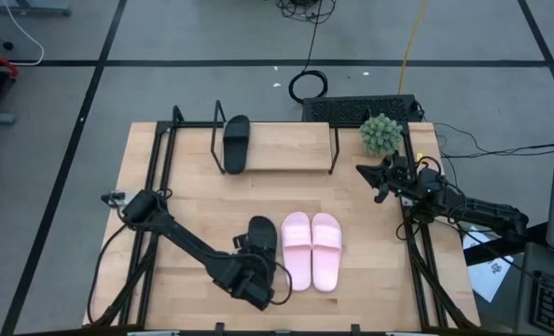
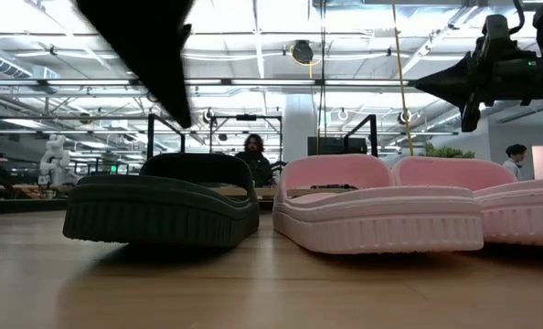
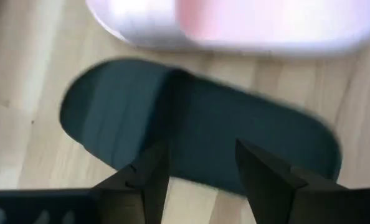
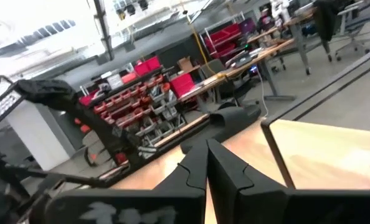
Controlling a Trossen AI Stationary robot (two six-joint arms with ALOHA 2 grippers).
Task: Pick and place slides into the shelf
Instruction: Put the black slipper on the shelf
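One black slide [image 1: 236, 143] lies on the shelf [image 1: 286, 147], a light board in a black wire frame at the table's far side. The second black slide [image 1: 263, 233] rests sole-down on the table, left of the pink pair [image 1: 311, 250], which stands side by side. My left gripper [image 3: 200, 168] hovers open over this black slide [image 3: 197, 124], one finger by the strap and one toward the heel, apart from it. In the low view its dark tip [image 2: 175, 110] stays above the strap [image 2: 198, 166]. My right gripper [image 4: 207, 158] is shut, raised over the table's right part.
A small green plant [image 1: 381, 133] stands at the far right corner beside the shelf. A keyboard [image 1: 352, 108] lies beyond the table's far edge. Bare wood shows between the shelf and the slides. People [image 2: 253, 155] show in the room behind.
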